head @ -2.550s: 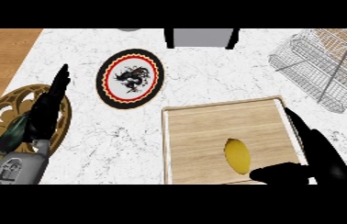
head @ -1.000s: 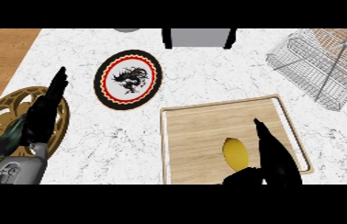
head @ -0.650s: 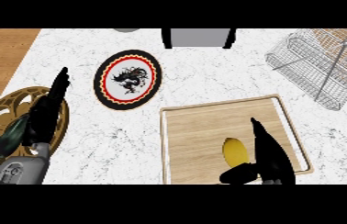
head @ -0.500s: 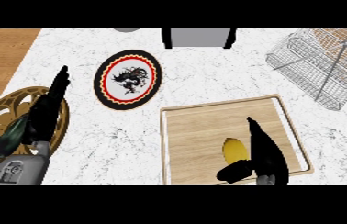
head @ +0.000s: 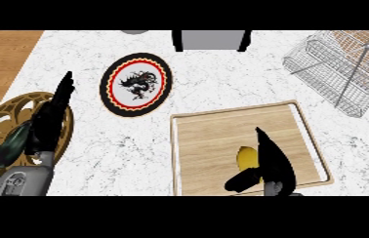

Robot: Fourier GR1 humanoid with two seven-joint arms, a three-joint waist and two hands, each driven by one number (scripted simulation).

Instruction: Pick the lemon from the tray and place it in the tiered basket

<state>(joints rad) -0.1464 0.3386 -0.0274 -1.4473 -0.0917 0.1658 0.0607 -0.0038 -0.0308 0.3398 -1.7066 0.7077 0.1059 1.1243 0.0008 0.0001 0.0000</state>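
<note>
A yellow lemon (head: 246, 157) lies near the front of the wooden tray (head: 209, 134) at lower right. My right hand (head: 274, 166) lies over the lemon's right side. Its fingers are straight and point away from me, and the thumb (head: 241, 180) reaches under the lemon's near end, so part of the lemon is hidden. The hand is open. The wire tiered basket (head: 328, 66) stands at the far right of the counter. My left hand (head: 49, 121) rests open at the left edge, fingers up.
A round plate (head: 135, 84) with a black and red rim and a dark figure lies left of the tray. A gold patterned plate (head: 13, 122) sits at the far left, partly under my left hand. A grey box (head: 211, 39) stands at the back edge.
My right hand has moved left from the tray's right edge onto the lemon, with the thumb now closing in under it. The lemon, tray and left hand have stayed put.
</note>
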